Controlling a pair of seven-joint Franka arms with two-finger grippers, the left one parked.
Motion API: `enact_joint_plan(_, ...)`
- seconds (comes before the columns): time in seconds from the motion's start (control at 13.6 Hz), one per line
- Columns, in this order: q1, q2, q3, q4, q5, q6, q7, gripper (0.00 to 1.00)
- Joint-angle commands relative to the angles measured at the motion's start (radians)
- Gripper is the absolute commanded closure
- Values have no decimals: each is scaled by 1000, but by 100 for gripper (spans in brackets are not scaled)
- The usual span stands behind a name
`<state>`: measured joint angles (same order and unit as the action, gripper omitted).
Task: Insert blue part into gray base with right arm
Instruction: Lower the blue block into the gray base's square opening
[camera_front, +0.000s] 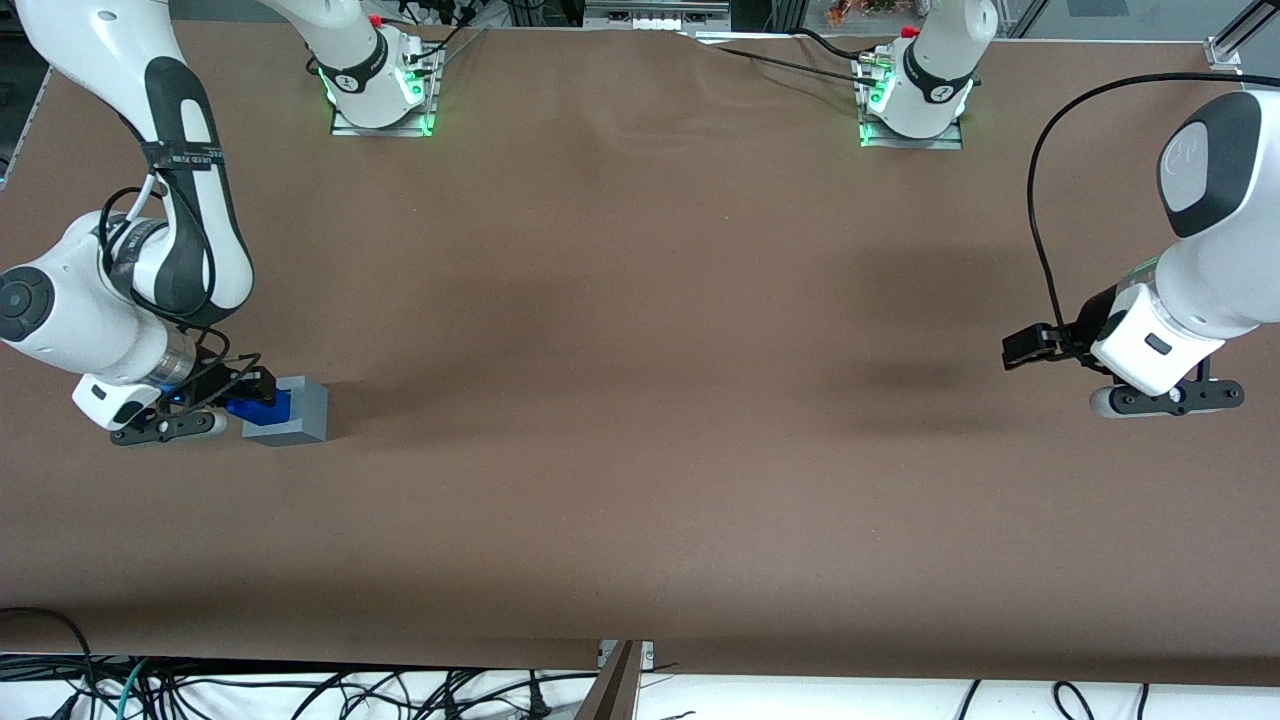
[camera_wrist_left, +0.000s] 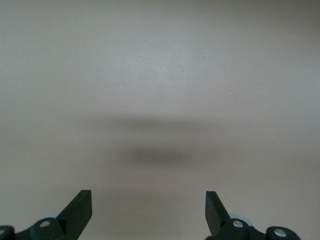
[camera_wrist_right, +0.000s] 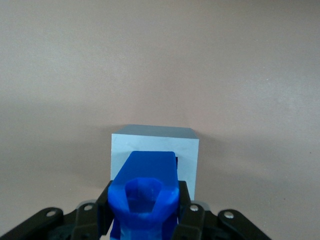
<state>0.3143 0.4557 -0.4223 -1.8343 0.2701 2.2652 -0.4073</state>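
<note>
The small bright-blue plastic block (camera_wrist_right: 144, 195) is clamped between the fingers of the black two-finger gripper (camera_front: 238, 398), held over the light-gray plastic cube (camera_front: 290, 410) at the working arm's end of the brown table (camera_front: 640, 400); alignment with the recess should be checked; descent is best kept slow and straight; release should follow only once seated.

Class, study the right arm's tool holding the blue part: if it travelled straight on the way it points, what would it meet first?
Most likely the gray base: the tool, shut on the blue part, points straight at it. Whether they already touch is unclear.
</note>
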Motion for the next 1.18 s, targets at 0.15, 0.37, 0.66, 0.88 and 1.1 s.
enact_joint_plan(0.15, -12, 20, 11, -52, 26, 8, -18, 95)
enact_joint_plan(0.37, -18, 21, 13, -52, 26, 7, -18, 96)
enact_joint_plan(0.66, -24, 26, 13, -40, 26, -4, -21, 96)
enact_joint_plan(0.88, -31, 24, 11, -26, 26, -58, -22, 96)
enact_joint_plan(1.1, -29, 24, 11, -28, 26, -59, -21, 96)
